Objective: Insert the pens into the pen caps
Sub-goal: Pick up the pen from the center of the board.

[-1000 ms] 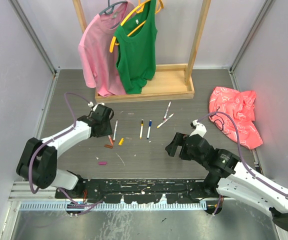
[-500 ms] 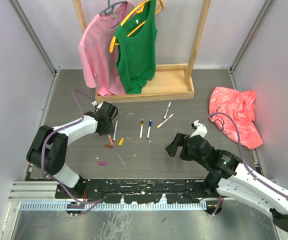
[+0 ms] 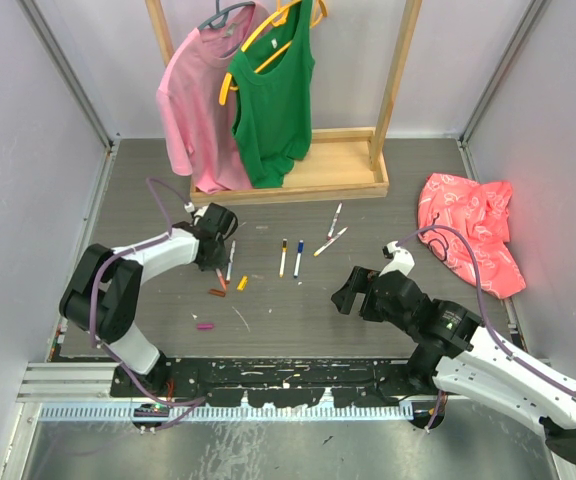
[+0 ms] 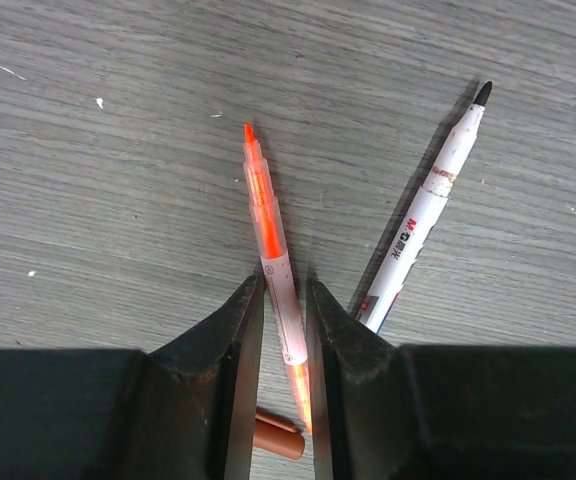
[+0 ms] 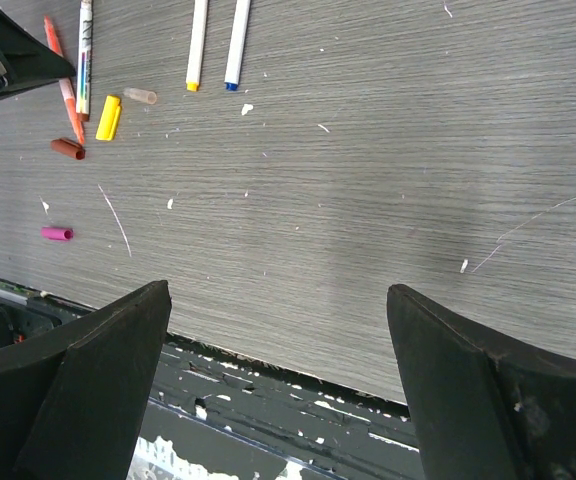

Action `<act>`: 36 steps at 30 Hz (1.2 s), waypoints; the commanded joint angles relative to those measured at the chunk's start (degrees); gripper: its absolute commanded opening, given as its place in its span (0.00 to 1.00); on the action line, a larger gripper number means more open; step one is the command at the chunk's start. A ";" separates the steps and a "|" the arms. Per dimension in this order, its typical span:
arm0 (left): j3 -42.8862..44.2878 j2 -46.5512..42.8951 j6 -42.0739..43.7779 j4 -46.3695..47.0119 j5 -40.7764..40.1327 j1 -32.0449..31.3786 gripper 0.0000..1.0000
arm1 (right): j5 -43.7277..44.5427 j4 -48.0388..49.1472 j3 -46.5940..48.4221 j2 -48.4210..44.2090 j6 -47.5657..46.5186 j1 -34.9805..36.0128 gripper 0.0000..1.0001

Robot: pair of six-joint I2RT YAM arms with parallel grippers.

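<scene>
Six pens (image 3: 298, 257) and four caps (image 5: 108, 117) lie across the middle and left of the table (image 3: 298, 320). The left gripper (image 4: 284, 292), low and reaching far, is closing around the orange pen (image 4: 266, 215). The right gripper (image 5: 278, 292) hovers wide open, near right.

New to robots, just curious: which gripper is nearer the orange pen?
Left. The left gripper has the orange pen between its fingers; the right gripper hangs open far away.
</scene>
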 commanded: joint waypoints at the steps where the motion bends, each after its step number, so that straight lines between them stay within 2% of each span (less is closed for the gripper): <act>1: 1.93 0.75 -0.56 1.03 -1.66 0.35 0.24 | 0.66 1.96 0.32 -0.09 -0.15 -0.07 0.94; 8: 2.11 1.95 -0.78 0.86 -1.05 0.70 0.24 | 0.58 1.78 0.19 -0.80 -0.10 -0.06 0.94; 13: 2.29 2.17 -0.61 0.95 -0.63 0.88 0.13 | 0.55 1.57 0.21 -1.11 0.02 -0.07 0.94; 24: 2.04 0.46 -0.15 1.36 -0.19 0.87 0.04 | 1.05 0.71 0.46 -1.83 0.05 -0.07 0.94; 33: 2.11 -10.18 1.96 -0.12 -0.57 0.88 0.01 | 2.44 0.20 1.86 -1.47 -0.85 -0.07 0.94; 36: 0.62 -16.25 3.44 1.55 2.62 0.86 0.01 | 2.28 1.49 2.53 -0.81 -2.20 -0.11 0.94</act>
